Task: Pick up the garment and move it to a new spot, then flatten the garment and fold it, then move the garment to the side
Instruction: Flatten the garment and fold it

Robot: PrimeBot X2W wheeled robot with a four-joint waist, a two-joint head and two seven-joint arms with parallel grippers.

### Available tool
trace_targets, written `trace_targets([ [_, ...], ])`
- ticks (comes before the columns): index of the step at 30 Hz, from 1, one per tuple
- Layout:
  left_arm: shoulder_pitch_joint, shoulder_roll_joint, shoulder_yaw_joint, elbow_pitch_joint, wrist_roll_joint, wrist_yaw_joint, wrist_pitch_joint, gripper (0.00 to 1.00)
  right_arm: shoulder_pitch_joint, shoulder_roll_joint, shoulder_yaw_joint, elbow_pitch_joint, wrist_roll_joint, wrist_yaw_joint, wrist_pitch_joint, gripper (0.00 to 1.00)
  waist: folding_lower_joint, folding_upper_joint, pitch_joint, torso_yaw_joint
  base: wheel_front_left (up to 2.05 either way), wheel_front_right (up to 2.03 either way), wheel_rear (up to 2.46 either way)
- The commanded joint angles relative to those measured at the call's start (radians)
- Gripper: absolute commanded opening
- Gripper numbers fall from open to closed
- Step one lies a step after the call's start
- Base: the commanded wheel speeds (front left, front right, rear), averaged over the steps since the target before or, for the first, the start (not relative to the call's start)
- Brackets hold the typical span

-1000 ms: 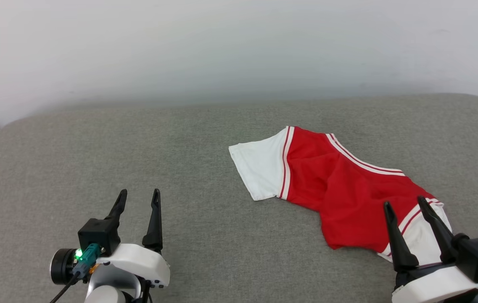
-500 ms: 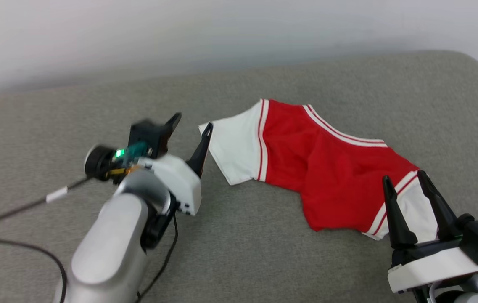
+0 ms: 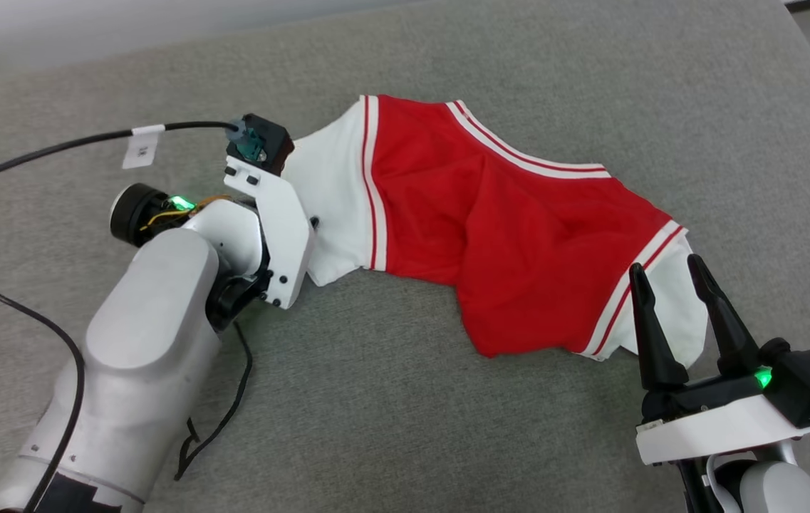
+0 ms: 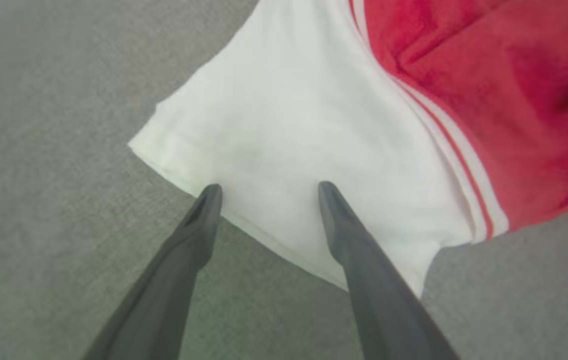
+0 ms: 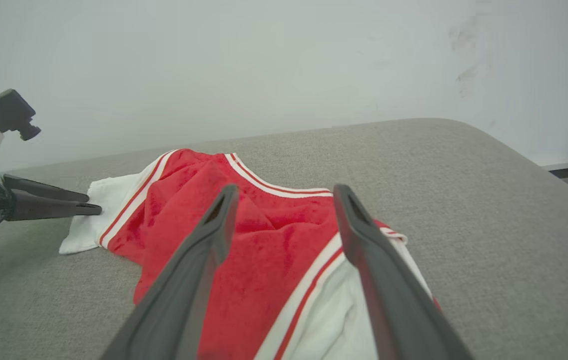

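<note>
Left pincer (image 4: 270,191) spread wide, gripping nothing; tips low at the hem of the left white sleeve (image 4: 284,125), one tip at the edge, the other over the cloth; a black cable (image 3: 55,146) with a white tag trails from its wrist across the grey cushion (image 3: 376,399). Garment (image 3: 511,228) lies rumpled right of centre on the cushion; red body in the middle, striped trim, a white sleeve at each end. Right pincer (image 3: 667,267) also spread wide, empty; fingers over the right white sleeve (image 3: 682,320); contact unclear.
</note>
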Motion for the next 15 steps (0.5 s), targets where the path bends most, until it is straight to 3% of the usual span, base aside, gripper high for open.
trace_targets([
  [1, -0.013, 0.007, -0.017, 0.027, -0.014, -0.003, 0.044, 1.0, -0.016, 0.004, 0.004, 0.012, 0.009, 0.0, -0.015, 1.0, -0.0001, -0.0001, 0.033, -0.029, 0.0, 0.0, 0.0],
  [5, 0.018, 0.009, -0.069, 0.096, -0.036, -0.004, 0.144, 1.0, -0.031, 0.005, 0.012, 0.034, 0.022, 0.0, -0.033, 1.0, -0.0001, -0.0001, 0.046, -0.032, 0.0, 0.0, 0.0],
  [6, 0.027, 0.004, -0.088, 0.106, -0.046, -0.005, 0.168, 0.55, -0.033, 0.005, 0.015, 0.04, 0.029, 0.0, -0.036, 1.0, -0.0001, -0.0001, 0.049, -0.032, 0.0, 0.0, 0.0],
  [8, 0.045, -0.004, -0.125, 0.109, -0.069, -0.007, 0.203, 0.0, -0.041, 0.005, 0.019, 0.049, 0.034, 0.0, -0.039, 1.0, -0.0001, -0.0001, 0.052, -0.031, 0.0, 0.0, 0.0],
  [10, 0.05, -0.004, -0.141, 0.105, -0.082, -0.009, 0.208, 0.0, -0.044, 0.005, 0.021, 0.052, 0.034, 0.0, -0.041, 1.0, -0.0001, -0.0001, 0.053, -0.03, 0.0, 0.0, 0.0],
  [15, 0.012, 0.019, -0.15, 0.069, -0.061, -0.005, 0.082, 0.0, -0.046, 0.005, 0.015, 0.064, 0.039, 0.0, -0.043, 1.0, -0.0001, -0.0001, 0.044, -0.01, 0.0, 0.0, 0.0],
])
